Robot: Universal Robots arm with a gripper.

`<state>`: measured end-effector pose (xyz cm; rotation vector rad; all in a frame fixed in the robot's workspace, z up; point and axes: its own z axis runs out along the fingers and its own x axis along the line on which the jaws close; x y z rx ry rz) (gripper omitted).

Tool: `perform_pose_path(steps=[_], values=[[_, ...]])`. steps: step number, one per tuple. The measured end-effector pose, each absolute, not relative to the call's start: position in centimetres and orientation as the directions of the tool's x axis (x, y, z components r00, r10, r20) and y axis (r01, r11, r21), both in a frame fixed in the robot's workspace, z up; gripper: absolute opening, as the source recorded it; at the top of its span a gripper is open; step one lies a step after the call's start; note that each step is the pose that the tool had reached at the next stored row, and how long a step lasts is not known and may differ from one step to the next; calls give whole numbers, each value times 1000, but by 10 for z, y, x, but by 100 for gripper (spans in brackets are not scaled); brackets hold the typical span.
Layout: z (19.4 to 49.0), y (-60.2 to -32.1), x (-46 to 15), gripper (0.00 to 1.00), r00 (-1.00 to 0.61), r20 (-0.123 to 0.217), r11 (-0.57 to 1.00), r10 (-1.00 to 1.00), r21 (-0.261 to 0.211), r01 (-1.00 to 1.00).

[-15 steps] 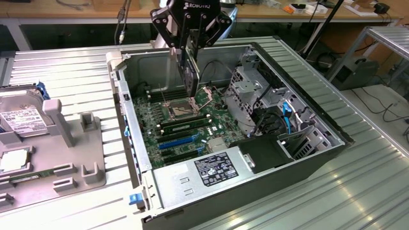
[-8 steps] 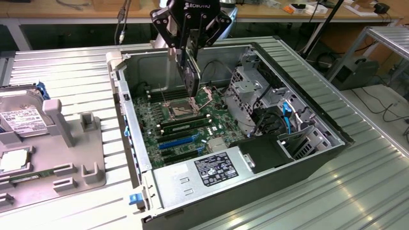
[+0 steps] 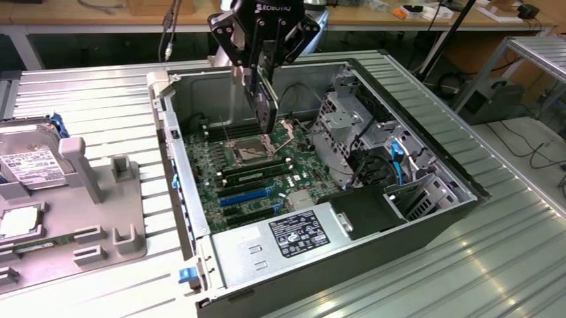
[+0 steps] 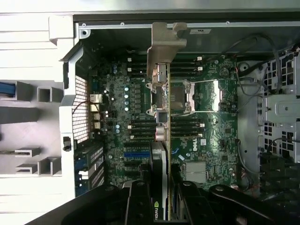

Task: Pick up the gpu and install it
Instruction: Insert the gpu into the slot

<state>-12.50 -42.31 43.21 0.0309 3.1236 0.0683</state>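
Overhead, gripper [image 3: 262, 63]: the black two-finger end effector hung over the far half of the open computer case [image 3: 177, 165], its fingers closed narrowly on the gpu [image 3: 264, 99].
Gpu: the thin card was carried on edge, clamped at one end. Its silver bracket [image 4: 166, 44] sat at the end away from the fingers, and a strip of green board ran alongside its black cooler.
Gpu position: it was suspended inside the case opening, above the motherboard [image 3: 256, 179] and roughly over the CPU socket [image 3: 250, 151]. It was not seated in any slot.
Wrist view: the card [image 4: 161, 79] ran edge-on from between the gripper [image 4: 161, 199] fingers across the socket [image 4: 185, 98] toward the far case wall [image 4: 211, 26].
Motherboard: the large green board lay flat on the case floor, with black memory slots either side of the socket. The blue expansion slots [image 3: 243, 197] lay nearer, well apart from the card.
Drive cage [image 3: 345, 126]: the grey perforated metal frame stood along the case's side on the exterior view's right, with black and blue cables beside it.
Power supply [image 3: 296, 235]: the silver box with a black label filled the near end of the case.
Fixture [image 3: 97, 192]: the grey holder rested on the ribbed metal table [image 3: 495, 252] at the exterior view's left.
Hard drive [image 3: 26, 162]: the white-labelled drive stood propped in the fixture.
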Motion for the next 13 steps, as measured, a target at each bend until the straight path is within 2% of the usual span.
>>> perform_pose_path(steps=[13], values=[[432,-423,-125,27,-1000,-17,999,-18,44,-19]])
